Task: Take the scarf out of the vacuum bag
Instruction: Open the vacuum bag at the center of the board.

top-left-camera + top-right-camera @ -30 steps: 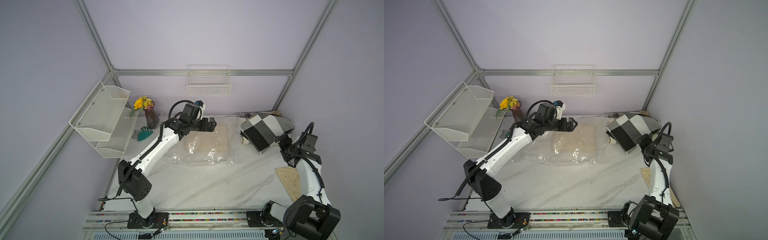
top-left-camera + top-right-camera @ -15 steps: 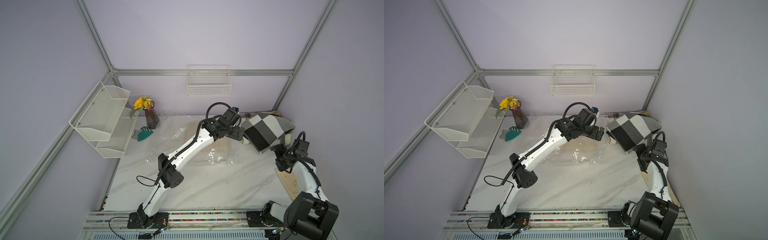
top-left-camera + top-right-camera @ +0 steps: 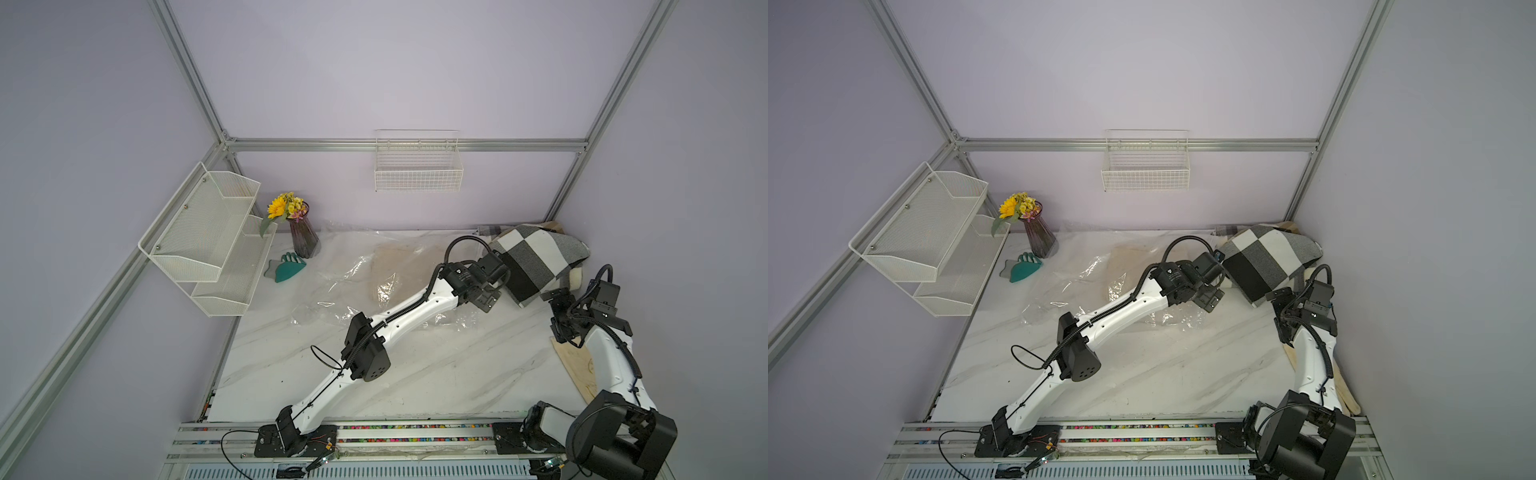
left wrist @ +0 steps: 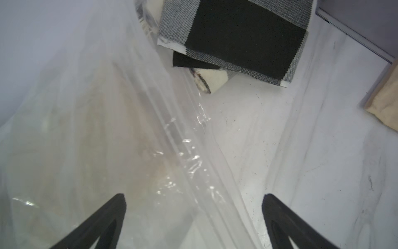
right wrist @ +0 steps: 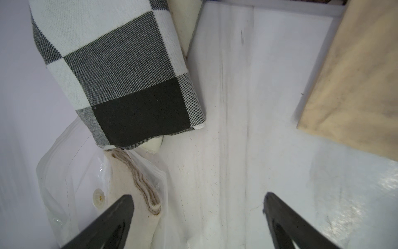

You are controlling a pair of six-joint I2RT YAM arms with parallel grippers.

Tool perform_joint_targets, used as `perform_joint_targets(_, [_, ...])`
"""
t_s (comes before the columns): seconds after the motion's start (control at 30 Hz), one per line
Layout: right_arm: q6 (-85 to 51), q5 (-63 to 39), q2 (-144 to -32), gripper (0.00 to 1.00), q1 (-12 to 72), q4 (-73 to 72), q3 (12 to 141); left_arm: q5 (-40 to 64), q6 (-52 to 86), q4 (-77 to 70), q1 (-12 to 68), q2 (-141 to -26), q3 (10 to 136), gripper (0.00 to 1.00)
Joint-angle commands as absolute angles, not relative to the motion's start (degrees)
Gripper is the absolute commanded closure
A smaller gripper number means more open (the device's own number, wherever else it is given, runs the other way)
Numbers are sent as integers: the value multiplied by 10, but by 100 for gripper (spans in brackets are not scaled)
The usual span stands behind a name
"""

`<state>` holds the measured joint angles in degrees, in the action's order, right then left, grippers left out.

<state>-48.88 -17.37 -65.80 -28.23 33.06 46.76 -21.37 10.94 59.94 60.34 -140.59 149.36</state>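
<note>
Room's basically a box: pale lilac walls, aluminium frame bars along the edges, soft even light. The tabletop is white marble-look and runs under the left gripper fingers and the right gripper fingers. A tan cloth sits near the right fingers, ahead and off to one side. The wire basket on the back wall and the two-tier mesh shelf on the side wall are well apart from both sets of fingers.
</note>
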Motion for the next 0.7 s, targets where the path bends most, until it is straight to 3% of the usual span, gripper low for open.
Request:
perform_joint_targets(0.0, [-486,-168,-645,3,-280,335,457,-299,34,548,635,-1404,1519,0])
perform_joint_targets(0.2, [-484,-171,-646,3,-280,332,454,-429,-44,547,657,-1463,1514,0])
perform_joint_targets(0.37, [-483,-166,-644,3,-281,332,451,-425,-10,528,640,-1440,1449,0])
perform_joint_targets(0.67, [-479,-171,-648,3,-280,327,443,-522,-21,512,619,-1430,1410,3])
